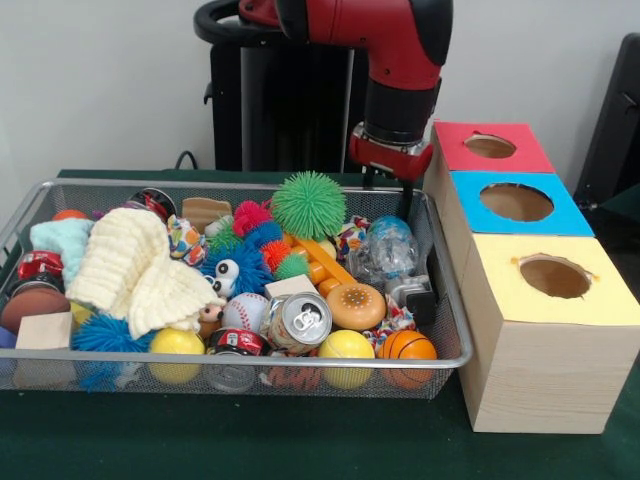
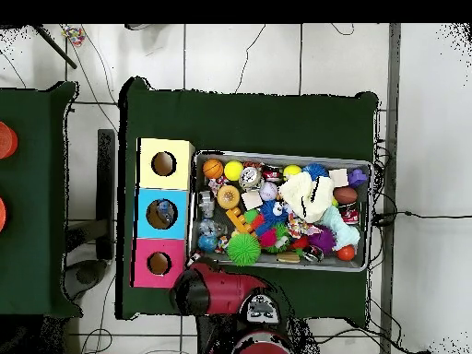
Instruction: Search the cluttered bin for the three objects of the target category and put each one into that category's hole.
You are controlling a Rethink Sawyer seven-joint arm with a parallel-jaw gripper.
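Observation:
The wire mesh bin (image 1: 250, 357) is full of mixed toys; it also shows in the overhead view (image 2: 281, 155). One see-through crinkled plastic bottle (image 1: 383, 256) lies at the bin's right side in the front view, with a bluish ball on top of it. Clear plastic also shows in the overhead view (image 2: 206, 225). Other bottles are hidden in the clutter. My gripper (image 1: 405, 200) hangs over the bin's far right corner, just behind that bottle. The arm (image 2: 221, 290) hides it from overhead. The red-topped hole (image 1: 490, 146) (image 2: 159, 264) is right beside it.
The blue-topped hole (image 1: 516, 202) and the yellow-topped hole (image 1: 554, 276) follow in the same row of boxes. A silver can (image 1: 300, 320), a green spiky ball (image 1: 309, 204), a cream knitted cloth (image 1: 130, 270) and a small basketball (image 1: 408, 346) lie in the bin.

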